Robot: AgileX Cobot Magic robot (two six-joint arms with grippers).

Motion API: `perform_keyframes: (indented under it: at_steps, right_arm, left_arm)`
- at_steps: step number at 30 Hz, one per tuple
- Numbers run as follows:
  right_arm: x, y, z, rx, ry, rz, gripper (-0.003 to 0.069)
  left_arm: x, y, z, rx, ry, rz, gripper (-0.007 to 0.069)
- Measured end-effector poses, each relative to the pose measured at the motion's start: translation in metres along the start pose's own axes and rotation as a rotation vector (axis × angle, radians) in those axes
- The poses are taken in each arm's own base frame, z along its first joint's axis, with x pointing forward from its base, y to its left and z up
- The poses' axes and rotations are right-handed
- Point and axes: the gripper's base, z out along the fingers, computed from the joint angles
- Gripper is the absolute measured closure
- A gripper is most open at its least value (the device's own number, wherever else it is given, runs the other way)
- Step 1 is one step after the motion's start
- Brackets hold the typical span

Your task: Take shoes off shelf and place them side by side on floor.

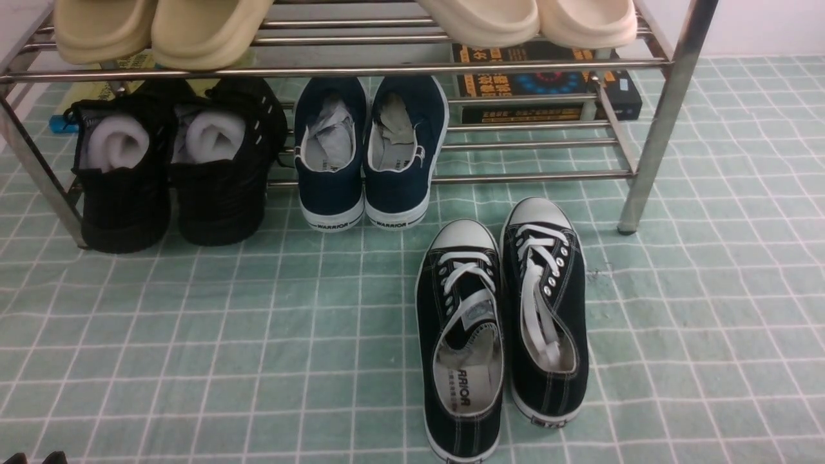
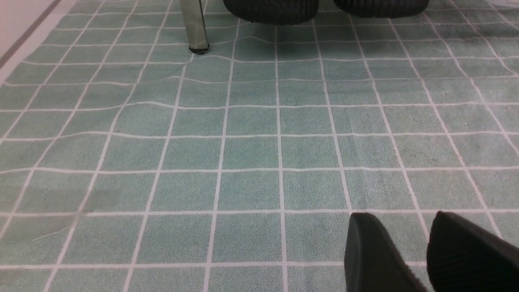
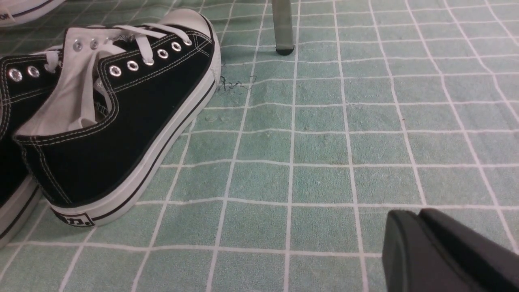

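Front view: left gripper low (empty).

Shoes on floor, side by side and touching, toes at 12 toward shelf, heels at 6. Right shoe sits slightly further toward 12 than left one. Shelf's right leg at 1 o'clock from the pair, near the right toe. On lower tier: laceless pair at 11 o'clock from the shoes, knit pair further toward 10. Boxes at 12, behind. Slippers on top tier.
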Motion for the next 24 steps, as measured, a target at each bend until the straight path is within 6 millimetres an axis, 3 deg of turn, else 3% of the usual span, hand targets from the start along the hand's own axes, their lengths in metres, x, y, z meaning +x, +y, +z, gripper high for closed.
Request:
perform_keyframes:
  at_steps: [24]
  right_arm:
    - [0.0000, 0.0000, 0.0000, 0.000, 0.000, 0.002, 0.0583]
  left_arm:
    - [0.0000, 0.0000, 0.0000, 0.000, 0.000, 0.000, 0.0382]
